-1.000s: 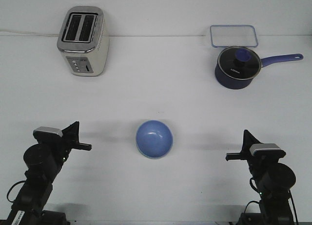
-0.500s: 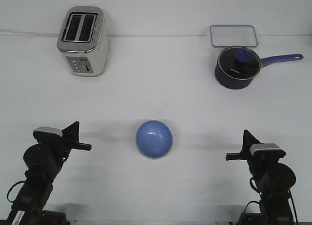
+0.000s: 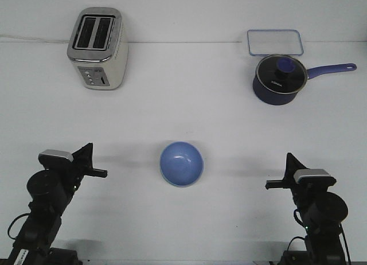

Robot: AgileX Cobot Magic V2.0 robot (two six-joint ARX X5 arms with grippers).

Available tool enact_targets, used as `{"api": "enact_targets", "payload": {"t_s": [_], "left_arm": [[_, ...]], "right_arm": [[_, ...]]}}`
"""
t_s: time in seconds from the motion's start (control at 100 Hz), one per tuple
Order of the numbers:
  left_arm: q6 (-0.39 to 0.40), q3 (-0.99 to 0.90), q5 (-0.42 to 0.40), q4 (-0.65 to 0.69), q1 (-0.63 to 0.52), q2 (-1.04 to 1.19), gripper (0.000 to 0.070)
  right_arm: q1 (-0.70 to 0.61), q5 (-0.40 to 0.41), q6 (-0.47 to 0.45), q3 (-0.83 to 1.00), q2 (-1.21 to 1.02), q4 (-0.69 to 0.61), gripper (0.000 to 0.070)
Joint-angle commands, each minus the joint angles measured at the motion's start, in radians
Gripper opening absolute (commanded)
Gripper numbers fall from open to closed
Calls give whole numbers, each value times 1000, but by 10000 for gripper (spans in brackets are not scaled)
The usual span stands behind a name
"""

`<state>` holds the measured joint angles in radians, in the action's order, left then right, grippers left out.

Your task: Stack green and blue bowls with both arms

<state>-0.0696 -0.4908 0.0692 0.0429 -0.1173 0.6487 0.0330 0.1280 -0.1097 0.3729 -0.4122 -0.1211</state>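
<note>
1. We see the blue bowl (image 3: 181, 163) sitting upright in the middle of the table (image 3: 189, 104), between the two arms. Only its own darker blue side shows along its lower edge, but the green bowl may be hidden beneath it, so we judge the stack may already be made; we cannot be sure.
2. Our left gripper (image 3: 101, 173) and right gripper (image 3: 272, 185) hang well apart from the bowl, each pointing inward and holding nothing. Each one's fingers are together.
3. If the stack needs checking, we should approach level from both sides and meet the rim evenly, so the smooth bowl does not slide.
4. Open table surrounds the bowl on every side. The toaster (image 3: 97, 47), lidded saucepan (image 3: 279, 77) and clear container (image 3: 274, 42) stand far back, out of our way.
</note>
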Motion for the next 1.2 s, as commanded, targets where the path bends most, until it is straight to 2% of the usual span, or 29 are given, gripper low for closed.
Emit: {"api": "enact_targets", "payload": {"t_s": [0.0,0.16,0.33,0.5,0.73,0.89,1.19], "left_arm": [[15,-11,-25,12,0,-14,10],[19,-5,-29,11,0,-66,10],[77,34,-29,13,7,-168,10],[77,128,-29,14,33,-329,10],[23,285,-29,42,60,-538,10],[19,373,-29,77,66,-641,10],[5,451,-29,167,89,-646,10]], "right_arm": [[-1,-2,-6,6,-1,16,0],[-1,-2,-6,6,-1,16,0],[-1,-2,-6,6,-1,16,0],[-1,-2,-6,6,-1,16,0],[-1,-2,-6,6,-1,16,0],[-1,-2,-6,6,-1,16,0],[-1,-2,-6,6,-1,16,0]]}}
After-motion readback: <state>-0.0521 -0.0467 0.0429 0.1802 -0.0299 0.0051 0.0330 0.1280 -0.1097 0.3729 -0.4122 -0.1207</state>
